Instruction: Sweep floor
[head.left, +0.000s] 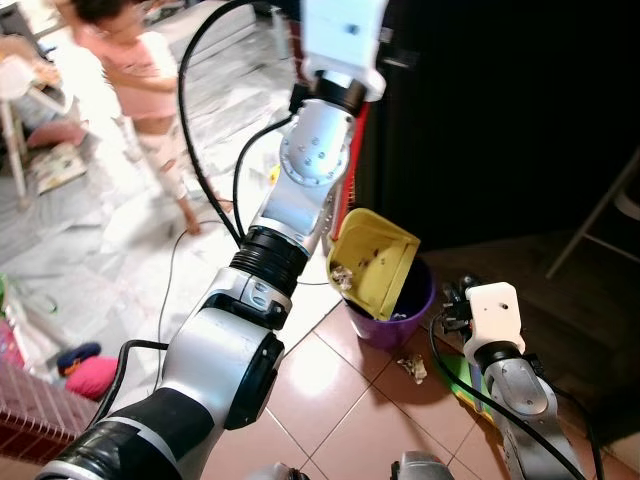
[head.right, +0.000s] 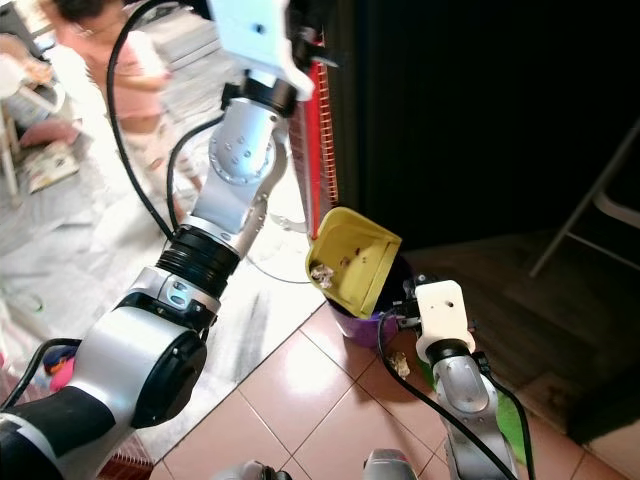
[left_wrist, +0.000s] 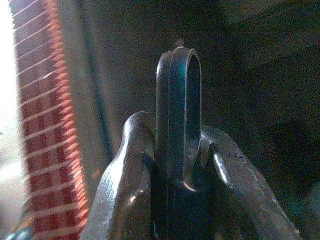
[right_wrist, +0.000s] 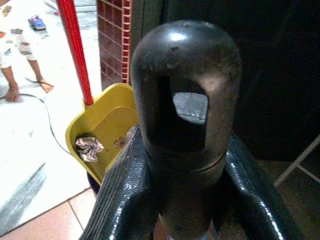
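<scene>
right wrist view: unlabelled yellow dustpan (right_wrist: 107, 125)

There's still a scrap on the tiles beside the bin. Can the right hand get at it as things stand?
Probably not. The right hand is shut on a black handle end, so nothing is free to pinch the scrap on the tile by the purple bin.

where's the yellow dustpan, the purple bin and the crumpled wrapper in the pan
yellow dustpan (head.left: 385, 262), left eye view, inner face of the pan
purple bin (head.left: 377, 328), left eye view, front wall
crumpled wrapper (right_wrist: 88, 148), right wrist view, its middle
</scene>
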